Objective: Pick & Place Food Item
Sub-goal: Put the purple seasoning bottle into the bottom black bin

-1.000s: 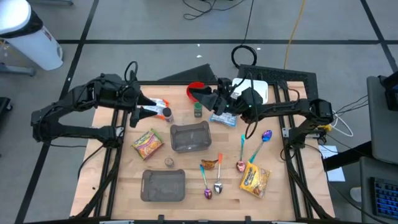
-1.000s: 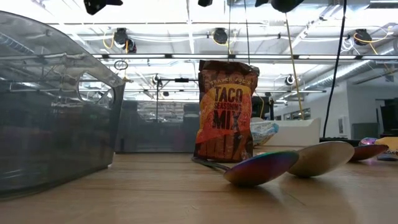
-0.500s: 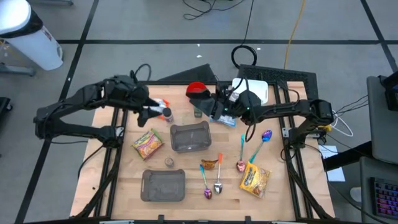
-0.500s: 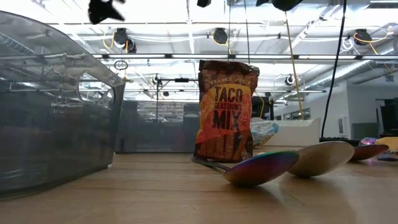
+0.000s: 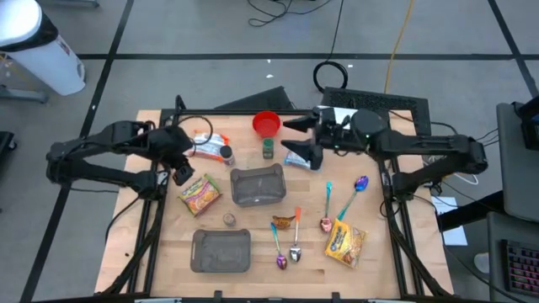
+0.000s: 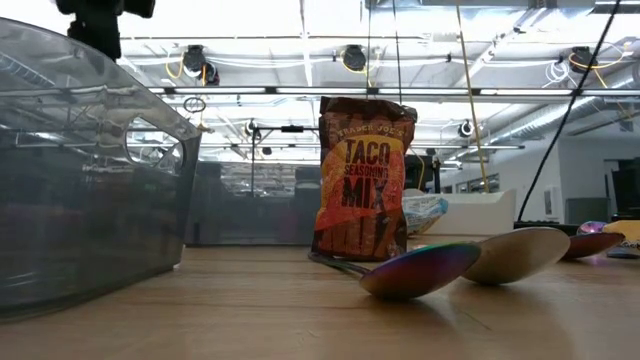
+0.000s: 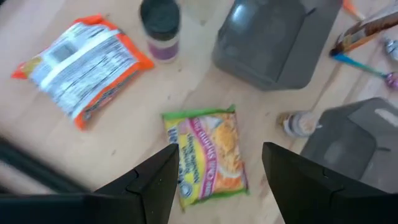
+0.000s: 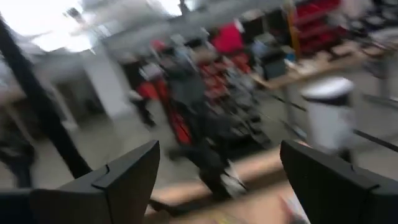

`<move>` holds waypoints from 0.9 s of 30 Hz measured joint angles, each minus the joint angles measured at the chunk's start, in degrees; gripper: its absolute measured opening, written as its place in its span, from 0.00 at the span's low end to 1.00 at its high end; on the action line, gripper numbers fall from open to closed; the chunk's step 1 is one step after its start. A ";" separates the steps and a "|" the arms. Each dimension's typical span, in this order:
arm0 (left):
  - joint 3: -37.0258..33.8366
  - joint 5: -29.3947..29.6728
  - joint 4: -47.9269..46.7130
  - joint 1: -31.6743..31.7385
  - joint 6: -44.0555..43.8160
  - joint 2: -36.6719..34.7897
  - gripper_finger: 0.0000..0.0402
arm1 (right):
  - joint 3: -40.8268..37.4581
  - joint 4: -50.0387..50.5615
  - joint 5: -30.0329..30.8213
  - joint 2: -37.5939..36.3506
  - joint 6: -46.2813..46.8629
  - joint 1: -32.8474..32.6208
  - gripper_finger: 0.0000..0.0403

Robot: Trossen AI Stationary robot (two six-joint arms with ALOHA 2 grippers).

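Table (image 5: 168,244), pale wood, fills the middle of the high view, with both dark arms reaching in from its upper corners. The left gripper (image 5: 182,165) hangs at centre-left of that frame, just above the green-and-yellow noodle packet (image 5: 200,194); its wrist view looks straight down on the packet (image 7: 208,152) between two spread fingers (image 7: 155,183), jaws released and empty. The right gripper (image 5: 305,139) sits right of centre in the upper part of the high view, tilted up off the table, jaws also wide apart and holding nothing; its own camera sees only blurred room.

Two grey plastic bins come next: one (image 5: 258,185) at the centre of the high view, a second (image 5: 221,251) at lower centre-left, its wall (image 6: 80,180) filling the left of the low view. An orange-and-white bag (image 5: 212,145) lies upper left of the central bin, a dark-capped jar (image 5: 226,154) touching its right end. A red bowl (image 5: 266,124) sits at upper centre, a small green jar (image 5: 268,149) just below it. A yellow snack packet (image 5: 346,242) lies lower right. The taco seasoning sachet (image 6: 364,180) stands upright mid-frame in the low view, iridescent spoons (image 6: 420,270) lying beside it.
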State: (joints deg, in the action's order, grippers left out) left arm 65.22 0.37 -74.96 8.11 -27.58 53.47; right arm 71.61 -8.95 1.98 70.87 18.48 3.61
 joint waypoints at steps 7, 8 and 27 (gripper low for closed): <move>-13.64 -0.67 13.52 -4.46 -8.18 -2.58 0.60 | -0.02 3.53 4.16 -1.93 -2.91 -1.10 0.81; -15.57 -1.52 15.75 -4.89 -9.43 -2.62 0.60 | -0.02 3.65 4.20 -1.74 -2.88 -1.09 0.81; -27.57 -1.69 33.14 -11.40 -12.93 -2.49 0.60 | -0.04 -2.17 3.97 8.95 -1.16 -0.30 0.81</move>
State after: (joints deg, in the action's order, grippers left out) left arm 37.66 -1.32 -41.82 -3.29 -40.51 50.98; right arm 71.57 -11.12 5.95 79.82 17.32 3.31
